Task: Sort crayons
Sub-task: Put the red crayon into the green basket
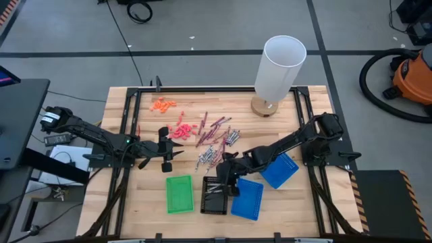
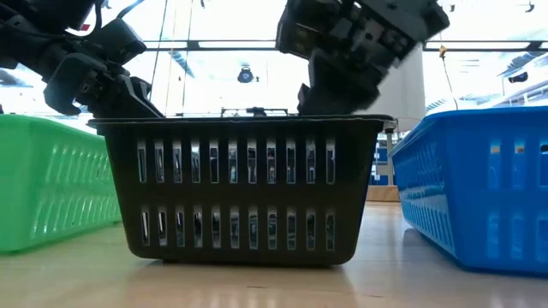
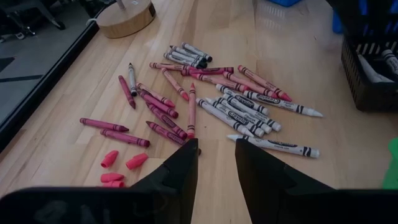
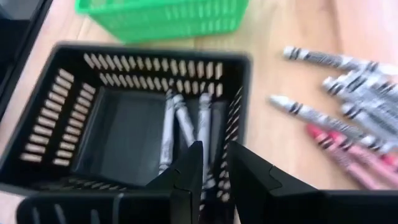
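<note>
Loose crayons, maroon [image 3: 163, 106] and silvery grey [image 3: 242, 112], lie flat on the wooden table at its middle [image 1: 214, 138]. Three grey crayons [image 4: 183, 124] lie on the floor of the black tray [image 1: 214, 196]. My right gripper [image 4: 214, 149] hovers over that tray's far part [image 1: 226, 177], pointing steeply down, open by a narrow gap with nothing between its fingers. My left gripper [image 3: 216, 144] waits left of the pile [image 1: 169, 152], open and holding nothing.
A green tray [image 1: 179, 194] stands left of the black one, and a blue tray [image 1: 248, 199] to its right. Another blue tray [image 1: 280, 169] lies beyond that. Coral-pink bits [image 1: 179, 131] and orange bits [image 1: 162, 104] sit left of the pile. A white cylinder on a wooden base [image 1: 278, 67] stands at the far edge.
</note>
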Controlling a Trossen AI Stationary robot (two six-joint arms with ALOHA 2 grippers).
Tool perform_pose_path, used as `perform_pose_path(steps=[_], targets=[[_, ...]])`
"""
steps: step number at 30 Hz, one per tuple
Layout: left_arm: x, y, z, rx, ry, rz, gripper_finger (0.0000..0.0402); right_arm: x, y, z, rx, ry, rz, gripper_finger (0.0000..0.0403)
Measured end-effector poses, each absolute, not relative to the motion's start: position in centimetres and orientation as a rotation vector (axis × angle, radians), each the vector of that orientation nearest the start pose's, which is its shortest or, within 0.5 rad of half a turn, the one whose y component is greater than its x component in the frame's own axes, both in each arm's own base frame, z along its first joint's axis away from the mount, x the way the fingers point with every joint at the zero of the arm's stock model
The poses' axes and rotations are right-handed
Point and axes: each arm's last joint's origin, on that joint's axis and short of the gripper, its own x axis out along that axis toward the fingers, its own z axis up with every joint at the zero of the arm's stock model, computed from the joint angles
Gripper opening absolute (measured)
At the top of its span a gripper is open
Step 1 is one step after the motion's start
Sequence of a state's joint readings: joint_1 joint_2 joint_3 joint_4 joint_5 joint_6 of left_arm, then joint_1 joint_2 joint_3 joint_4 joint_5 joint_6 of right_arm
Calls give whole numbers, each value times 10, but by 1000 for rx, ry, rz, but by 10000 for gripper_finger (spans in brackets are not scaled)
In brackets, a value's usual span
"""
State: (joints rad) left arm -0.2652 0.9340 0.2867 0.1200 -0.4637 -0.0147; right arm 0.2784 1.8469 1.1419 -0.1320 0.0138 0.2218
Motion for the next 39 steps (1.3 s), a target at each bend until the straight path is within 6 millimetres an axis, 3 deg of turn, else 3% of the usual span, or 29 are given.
perform_pose_path(steps=[9,16,29,39], targets=[[178,-34,169,84,446,218,117,366,82,187,-36,947,41,81],[193,-18,165,8,500,289,117,357,61,200,-81,965,-96,81],[233,25,157,-73,617,416,117,352,39,196,-228,994,-352,80],[268,57,149,-162,682,448,117,336,28,173,-249,1028,-351,80]])
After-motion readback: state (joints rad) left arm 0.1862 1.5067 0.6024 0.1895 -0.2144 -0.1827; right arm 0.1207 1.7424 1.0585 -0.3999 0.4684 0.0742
